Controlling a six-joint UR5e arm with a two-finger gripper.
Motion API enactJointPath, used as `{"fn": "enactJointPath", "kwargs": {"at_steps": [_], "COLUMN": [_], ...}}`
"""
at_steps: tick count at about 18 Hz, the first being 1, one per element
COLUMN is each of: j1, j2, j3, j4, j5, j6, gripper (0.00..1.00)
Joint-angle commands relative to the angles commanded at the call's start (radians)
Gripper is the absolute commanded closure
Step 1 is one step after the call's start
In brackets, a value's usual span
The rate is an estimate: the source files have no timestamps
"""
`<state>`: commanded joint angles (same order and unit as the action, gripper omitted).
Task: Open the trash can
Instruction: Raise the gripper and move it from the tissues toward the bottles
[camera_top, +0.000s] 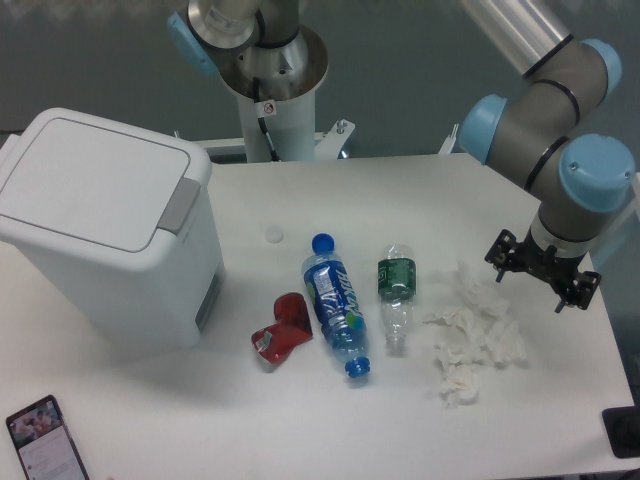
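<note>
Fixed cam: the trash can (105, 225) sits at the left side of the white worktop (300, 420), lid flat and shut, grey latch button on its right edge. The gripper (540, 270) hangs at the far right, well apart from the can, above the worktop just right of the crumpled tissue (470, 345). Fingers look dark and small from this angle; probably apart w/ nothing between them, but can't tell for sure.

Mid worktop: a blue-labelled bottle (335, 303) lying down, blue cap toward the far side. Just right of it a clear bottle w/ green label (397, 295), also lying. A crushed red can (282, 328) touches or nearly touches the blue bottle's left side. A phone (45, 438) lies at the near left corner, screen lit. Arm base column stands at the far edge, centre.
</note>
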<state>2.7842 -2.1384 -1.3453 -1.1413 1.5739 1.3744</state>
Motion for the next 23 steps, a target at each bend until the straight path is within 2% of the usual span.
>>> {"fn": "enactJointPath", "kwargs": {"at_steps": [8,10,16,19,23], "j1": [-0.008,-0.009,-0.041,-0.057,-0.098], "j2": [0.0,0.005,0.074,0.133,0.198], "j3": [-0.001,-0.009,-0.038,-0.069,-0.071], "j4": [0.006,0.011,0.014,0.015,0.017], "j5": [-0.026,-0.023,-0.02,-0.043,-0.103], "j6": [-0.005,-0.065,-0.135,-0.227,-0.353], "gripper": [0.0,0.0,0.0,0.0,0.0]}}
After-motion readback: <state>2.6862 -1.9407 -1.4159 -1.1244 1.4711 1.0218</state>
